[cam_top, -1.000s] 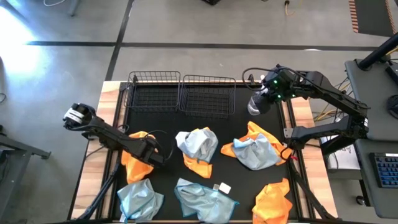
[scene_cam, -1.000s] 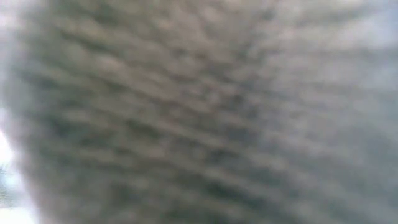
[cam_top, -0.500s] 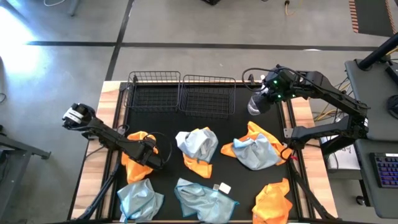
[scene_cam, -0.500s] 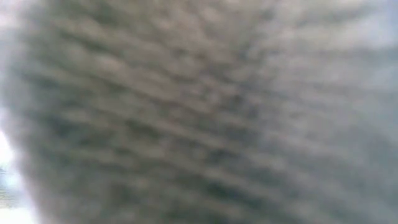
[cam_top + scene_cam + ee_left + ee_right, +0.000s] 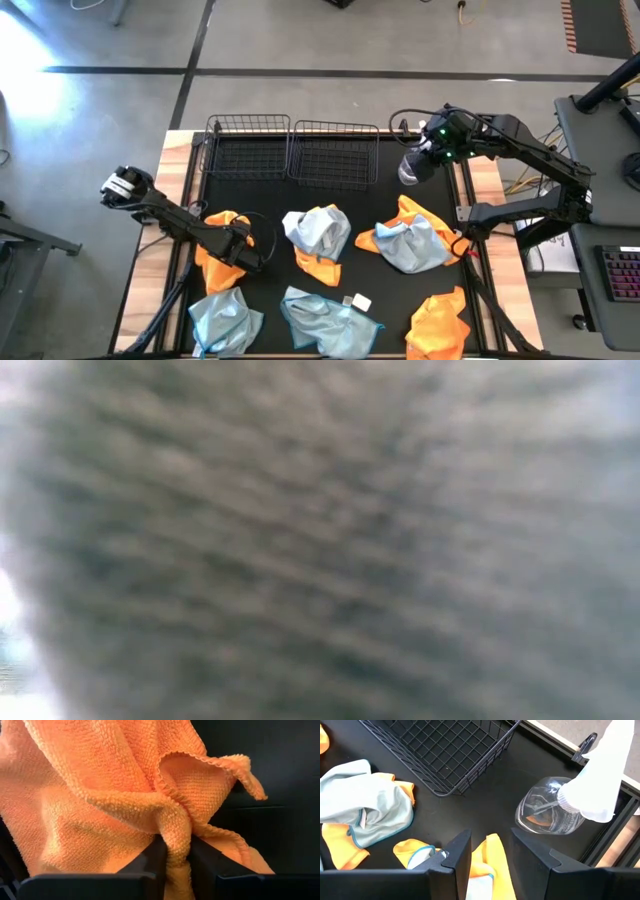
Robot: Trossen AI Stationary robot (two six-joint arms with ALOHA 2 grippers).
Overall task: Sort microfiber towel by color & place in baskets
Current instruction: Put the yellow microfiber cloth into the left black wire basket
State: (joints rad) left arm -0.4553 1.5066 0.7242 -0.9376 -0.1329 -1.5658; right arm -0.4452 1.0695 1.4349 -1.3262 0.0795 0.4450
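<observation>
Overhead, the left gripper (image 5: 243, 250), at eight o'clock on the black surface (image 5: 385, 200), has its jaws pinching an orange towel (image 5: 125, 795); only its wrist view shows that pinch. The right gripper (image 5: 490, 851), jaws spread, hovers at two o'clock beside a spray bottle (image 5: 555, 812). Two empty baskets (image 5: 248, 150) (image 5: 335, 155) line the twelve o'clock edge. Piles mix orange and blue-grey, so counts are uncertain.

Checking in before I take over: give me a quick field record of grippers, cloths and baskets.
left gripper: shut on an orange cloth at the mat's left side
right gripper: open, empty, above the mat's back right, near the spray bottle
baskets: two, side by side at the back, no cloth inside
loose cloths: orange and blue-grey, scattered on the mat
low view: blocked, shows nothing usable
</observation>
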